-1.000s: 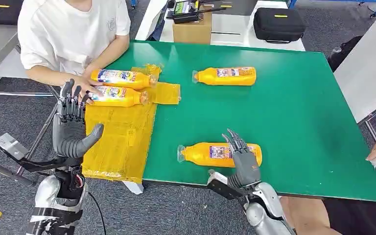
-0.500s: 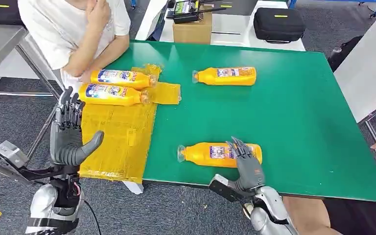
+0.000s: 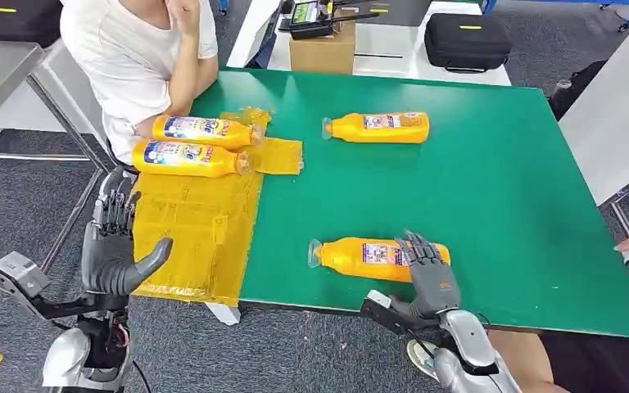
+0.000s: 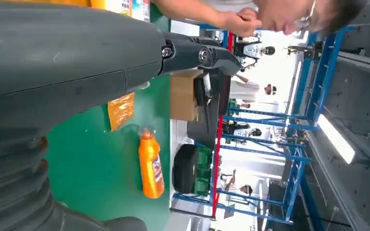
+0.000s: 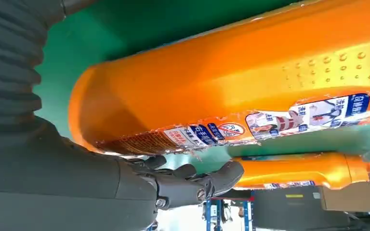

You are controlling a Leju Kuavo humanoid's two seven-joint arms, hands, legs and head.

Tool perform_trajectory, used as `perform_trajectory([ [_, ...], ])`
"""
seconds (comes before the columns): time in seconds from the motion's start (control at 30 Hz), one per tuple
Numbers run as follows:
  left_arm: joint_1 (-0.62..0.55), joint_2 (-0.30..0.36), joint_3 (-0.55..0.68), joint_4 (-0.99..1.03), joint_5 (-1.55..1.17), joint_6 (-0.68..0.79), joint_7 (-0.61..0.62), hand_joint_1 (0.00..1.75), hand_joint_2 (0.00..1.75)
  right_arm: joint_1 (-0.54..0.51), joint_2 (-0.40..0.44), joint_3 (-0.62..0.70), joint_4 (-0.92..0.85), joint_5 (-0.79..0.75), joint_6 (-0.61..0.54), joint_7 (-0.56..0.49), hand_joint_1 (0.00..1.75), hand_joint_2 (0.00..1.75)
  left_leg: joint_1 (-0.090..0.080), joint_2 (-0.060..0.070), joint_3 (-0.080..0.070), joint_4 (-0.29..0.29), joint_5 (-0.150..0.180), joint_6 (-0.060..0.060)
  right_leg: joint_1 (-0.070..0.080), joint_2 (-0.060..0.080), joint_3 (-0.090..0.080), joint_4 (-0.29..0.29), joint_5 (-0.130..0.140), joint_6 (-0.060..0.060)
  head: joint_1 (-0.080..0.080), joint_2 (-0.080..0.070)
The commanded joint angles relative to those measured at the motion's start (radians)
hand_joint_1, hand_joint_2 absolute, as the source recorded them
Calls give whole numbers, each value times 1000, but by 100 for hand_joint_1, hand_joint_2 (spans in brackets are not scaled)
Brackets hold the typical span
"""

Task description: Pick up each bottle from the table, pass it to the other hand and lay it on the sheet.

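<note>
Where it lies flat, orange labelled bottle [image 3: 377, 258], clear-capped.

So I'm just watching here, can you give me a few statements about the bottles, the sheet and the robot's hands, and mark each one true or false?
1. Two bottles lie on the yellow sheet. True: bottle one and bottle two.
2. The right hand is at the near bottle on the green table. True.
3. The left hand holds a bottle. False: it holds nothing, fingers apart, beside the sheet.
4. The far bottle stands upright. False: it lies on its side.
5. Every bottle is on the sheet. False: two lie on the bare table.
</note>
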Motion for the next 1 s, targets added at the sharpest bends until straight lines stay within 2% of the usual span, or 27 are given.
perform_trajectory([
  [0.03,2,-11,18,8,-1,0,8,0,175,-5,-7,0,19,5,17,3,0,175,0,0,3,-1,-1,-1,1,-1,3,-1,-1,-1,0,0],
  [0.27,-2,-6,10,19,4,-2,13,0,175,-65,3,15,97,19,16,15,0,175,0,3,5,-1,-2,-1,1,1,5,-1,-1,-2,0,0],
  [0.37,15,-19,16,-4,-8,8,11,0,175,-99,-4,34,139,133,-31,107,0,175,0,2,5,0,-2,-1,1,1,5,0,-1,-2,0,0],
  [0.57,42,-26,-13,-24,-12,-8,11,0,175,-123,10,5,198,155,-36,138,0,175,1,2,6,-1,-2,-1,1,0,6,-1,-2,-2,0,0],
  [0.63,38,-27,-28,-21,-18,-8,5,0,175,-163,15,-2,264,153,-49,127,0,175,0,2,3,-1,-1,-1,1,1,3,-1,0,-1,0,0],
  [0.77,57,-34,-50,-41,-27,19,14,0,175,-179,23,-30,322,130,-68,108,0,175,1,1,5,-1,-1,-1,1,0,5,-1,-1,-2,0,0],
  [1.0,68,-7,-96,-65,-37,30,19,0,175,-195,34,-64,398,3,46,5,0,175,0,0,4,-1,0,-1,1,0,5,-1,-1,-1,0,0],
])
